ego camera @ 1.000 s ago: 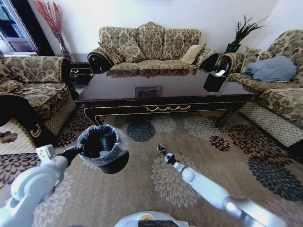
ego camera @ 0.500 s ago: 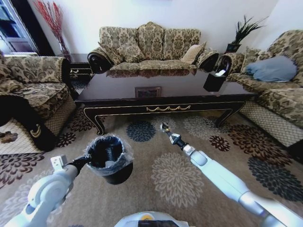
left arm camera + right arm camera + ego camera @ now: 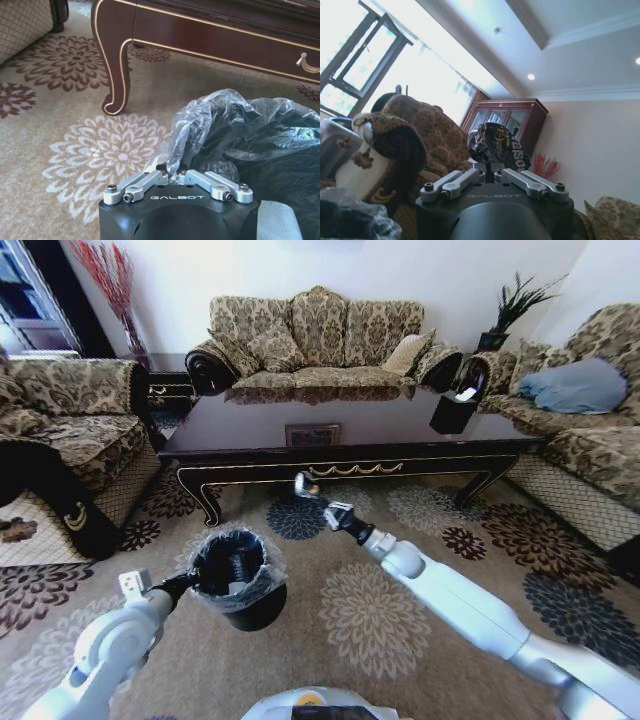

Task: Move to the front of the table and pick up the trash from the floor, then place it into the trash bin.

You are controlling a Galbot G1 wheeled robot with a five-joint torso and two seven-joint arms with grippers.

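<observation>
In the head view I see my left gripper [image 3: 192,583] in the lower left of the frame, clamped on the rim of the trash bin [image 3: 238,580]. The bin is black, lined with a crinkled grey plastic bag [image 3: 235,122], and it hangs tilted a little above the floor [image 3: 420,540], just left of the centre of the frame. In the left wrist view the fingers [image 3: 145,182] pinch the edge of the bag and the rim together, and something white [image 3: 277,222] lies inside the bin in the lower right of that picture.

My right gripper [image 3: 310,490] is raised in the middle of the head view, just in front of the apron of the worktop [image 3: 360,430], and the white right arm [image 3: 450,600] stretches to it from the lower right corner. In the right wrist view the fingers [image 3: 455,181] are closed on the trash [image 3: 496,145], a crumpled dark wad with yellow print, which stands up between them in the centre of the picture. This camera looks upward, so behind the wad I see ceiling, a bright window at the left and a wooden cabinet [image 3: 505,117].

The worktop is long and dark with gold ornament, and a curved leg [image 3: 116,65] stands on the carpet near the bin. A black box [image 3: 452,412] sits at its right end.
</observation>
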